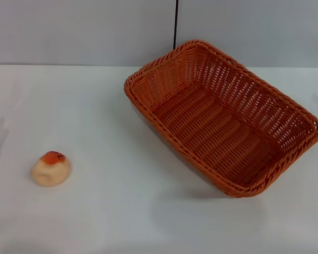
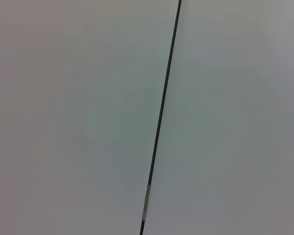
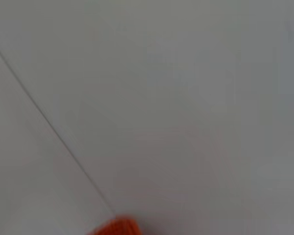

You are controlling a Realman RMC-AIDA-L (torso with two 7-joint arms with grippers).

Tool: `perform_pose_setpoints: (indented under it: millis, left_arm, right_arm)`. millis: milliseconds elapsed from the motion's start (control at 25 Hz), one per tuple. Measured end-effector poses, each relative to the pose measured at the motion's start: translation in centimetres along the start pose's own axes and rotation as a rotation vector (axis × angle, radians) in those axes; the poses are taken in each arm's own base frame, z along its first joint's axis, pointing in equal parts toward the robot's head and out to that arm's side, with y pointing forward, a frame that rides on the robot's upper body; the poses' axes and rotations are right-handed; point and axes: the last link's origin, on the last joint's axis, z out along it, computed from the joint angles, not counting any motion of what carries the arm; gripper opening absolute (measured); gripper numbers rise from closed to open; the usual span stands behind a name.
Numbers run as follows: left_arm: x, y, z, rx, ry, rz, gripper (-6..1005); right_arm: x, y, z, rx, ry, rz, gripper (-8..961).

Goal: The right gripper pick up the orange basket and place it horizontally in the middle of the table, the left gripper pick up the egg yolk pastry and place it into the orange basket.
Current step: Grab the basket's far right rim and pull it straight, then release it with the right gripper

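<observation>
Basket [image 1: 222, 119] lying askew toward the table's [image 1: 111, 211] far right corner, empty, not yet squared or centred. Pastry [image 1: 51, 169] alone near the left edge, upright, well apart from basket. Neither gripper in view; finger state cannot be told. Task judged not begun.

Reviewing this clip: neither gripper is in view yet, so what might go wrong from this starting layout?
1. The orange basket lies skewed at the table's right rear, so placing it horizontally needs a turn; a rim grasp may let it tilt or swing.
2. The egg yolk pastry is small, domed and soft-looking; a squeeze could probably dent it or let it slip.
</observation>
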Motion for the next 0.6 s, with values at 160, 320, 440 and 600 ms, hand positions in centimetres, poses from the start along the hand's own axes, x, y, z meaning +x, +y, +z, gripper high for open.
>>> perform_pose_setpoints:
  millis: [160, 320, 440, 600]
  left_arm:
    - [-0.2, -0.1, -0.4, 0.004, -0.013, 0.003, 790]
    - [-0.2, -0.2, -0.8, 0.010, -0.019, 0.003, 789]
    - [-0.2, -0.2, -0.8, 0.008, -0.016, 0.003, 788]
    - [-0.3, -0.1, -1.0, 0.006, -0.023, 0.003, 787]
  right_arm:
    - [-3.0, 0.8, -0.9, 0.052, 0.188, 0.061, 591]
    - [-5.2, 1.7, -0.7, 0.043, 0.393, 0.060, 591]
    - [-5.7, 2.0, 0.8, 0.043, 0.521, 0.051, 590]
    - [-4.9, 2.3, 3.2, 0.015, 0.634, 0.050, 590]
